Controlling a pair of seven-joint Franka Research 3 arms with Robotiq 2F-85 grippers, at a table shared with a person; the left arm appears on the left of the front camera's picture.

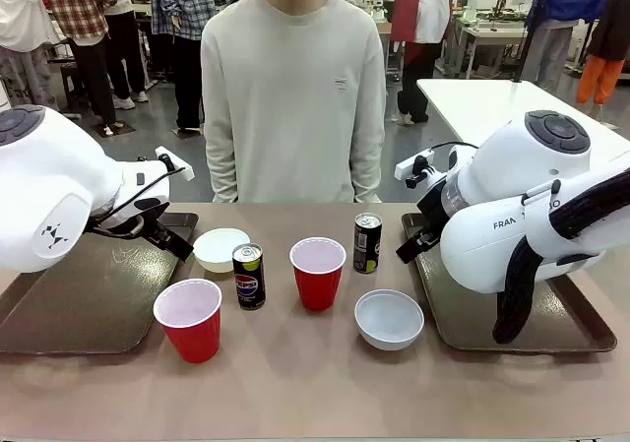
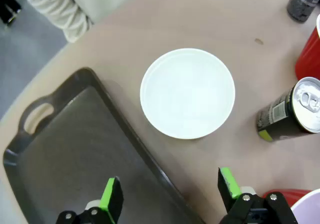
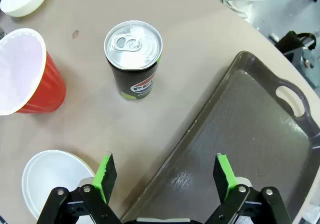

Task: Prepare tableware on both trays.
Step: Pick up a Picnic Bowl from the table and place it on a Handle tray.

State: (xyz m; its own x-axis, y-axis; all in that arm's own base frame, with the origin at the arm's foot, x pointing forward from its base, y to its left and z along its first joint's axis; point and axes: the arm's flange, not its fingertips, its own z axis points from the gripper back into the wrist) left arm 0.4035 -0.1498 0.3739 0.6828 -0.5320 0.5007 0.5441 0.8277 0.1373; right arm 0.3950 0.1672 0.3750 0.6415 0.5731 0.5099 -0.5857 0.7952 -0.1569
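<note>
A light brown table (image 1: 295, 383) runs across the front view, and a person (image 1: 293, 97) in a pale sweater stands at its far edge, facing the robot. The left arm (image 1: 49, 186) bulks over the far corner of the left tray (image 1: 69, 304). The right arm (image 1: 522, 206) and its black cable hide much of the right tray (image 1: 566, 314). Both dark brown trays lie at the table's two ends, and what shows of them is bare. All the tableware stands on the table between them. One red cup (image 1: 189, 319) is nearest the camera, just beside the left tray, and the second red cup (image 1: 317, 273) stands upright near the middle. A white bowl (image 1: 220, 249) sits farther back, close to the left tray's inner rim. The other white bowl (image 1: 389, 319) lies toward the front, near the right tray. A dark can (image 1: 248, 276) stands between the two cups, and the second can (image 1: 367, 242) stands farther back, right of the middle cup and near the right tray's far corner. In the left wrist view the left gripper (image 2: 168, 184) hangs above the tray's rim with its green-padded jaws spread wide and nothing between them, the bowl lying just beyond the fingertips. In the right wrist view the right gripper (image 3: 164, 166) likewise has its jaws wide apart and empty, over the right tray's rim. A can and a cup stand beyond it, and a bowl lies beside one finger.
</note>
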